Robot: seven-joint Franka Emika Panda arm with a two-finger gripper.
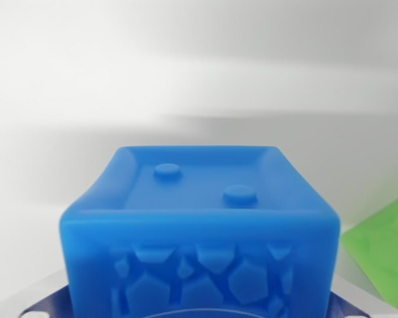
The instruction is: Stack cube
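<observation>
A blue cube point(199, 225) fills the lower middle of the wrist view, very close to the camera. Its top face has a raised rim and two round studs, and its near face carries an embossed pattern of pentagons. It looks sharp while the background is smeared. My gripper point(199, 313) sits at the bottom edge, shut on the blue cube, with only dark blue and silver parts showing at the lower corners; the fingertips are hidden by the cube. A green cube point(383, 248) lies at the wrist view's right, lower down, blurred and cut off by the frame edge.
A pale white-grey surface point(186, 73) stretches behind and around the cubes, streaked with blur. Nothing else shows on it in this view.
</observation>
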